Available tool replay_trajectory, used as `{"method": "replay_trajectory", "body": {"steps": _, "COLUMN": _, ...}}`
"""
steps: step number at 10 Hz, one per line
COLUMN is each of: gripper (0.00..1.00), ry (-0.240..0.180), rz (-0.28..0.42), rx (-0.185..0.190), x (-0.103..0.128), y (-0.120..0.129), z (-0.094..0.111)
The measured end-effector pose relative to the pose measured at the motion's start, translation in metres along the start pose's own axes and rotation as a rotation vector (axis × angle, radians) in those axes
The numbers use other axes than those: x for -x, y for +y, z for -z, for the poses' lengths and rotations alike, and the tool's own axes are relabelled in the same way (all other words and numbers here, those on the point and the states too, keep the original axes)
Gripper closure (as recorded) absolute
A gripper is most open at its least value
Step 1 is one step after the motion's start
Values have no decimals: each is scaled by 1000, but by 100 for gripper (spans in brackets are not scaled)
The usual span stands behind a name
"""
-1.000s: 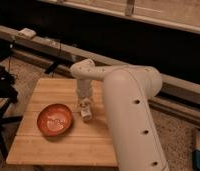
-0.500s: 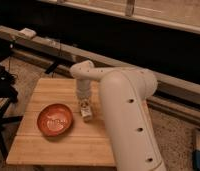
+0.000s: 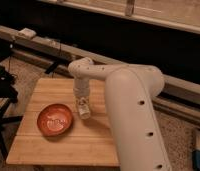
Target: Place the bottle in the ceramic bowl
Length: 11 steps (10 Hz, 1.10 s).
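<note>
The orange-red ceramic bowl (image 3: 55, 120) sits on the left part of the wooden table (image 3: 68, 145). The small whitish bottle (image 3: 83, 109) is just right of the bowl, at the tip of my gripper (image 3: 82, 104), which reaches down from the white arm over the table's middle. The bottle looks tilted and close to the table top, outside the bowl. It is held in my gripper.
My large white arm (image 3: 135, 120) covers the table's right side. A dark chair or stand (image 3: 2, 87) is at the left. A low ledge with a white box (image 3: 28, 33) and cables runs behind the table.
The arm's big segment has hardly moved. The gripper and bottle stay at about the same spot beside the bowl.
</note>
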Motion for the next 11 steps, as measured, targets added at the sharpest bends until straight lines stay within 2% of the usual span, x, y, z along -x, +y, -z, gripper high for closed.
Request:
{"method": "replay_trajectory", "body": {"steps": 1, "gripper": 100, "ry": -28, "rz": 48, "rx": -4, "x": -4, "y": 12, "z": 18}}
{"method": "replay_trajectory", "body": {"steps": 4, "gripper": 100, "ry": -102, "rz": 207, "rx": 5, "x": -2, "y": 64, "z": 40}}
{"method": "replay_trajectory", "body": {"steps": 6, "gripper": 100, "ry": -121, "rz": 321, "rx": 25, "x": -6, "y": 87, "z": 44}}
{"method": "replay_trajectory", "body": {"steps": 7, "gripper": 100, "ry": -119, "rz": 383, "rx": 42, "x": -7, "y": 100, "z": 39}}
{"method": "replay_trajectory", "body": {"steps": 9, "gripper": 90, "ry": -108, "rz": 419, "rx": 60, "x": -7, "y": 108, "z": 33}}
{"method": "replay_trajectory", "body": {"steps": 11, "gripper": 68, "ry": -100, "rz": 446, "rx": 77, "x": -7, "y": 112, "z": 29}}
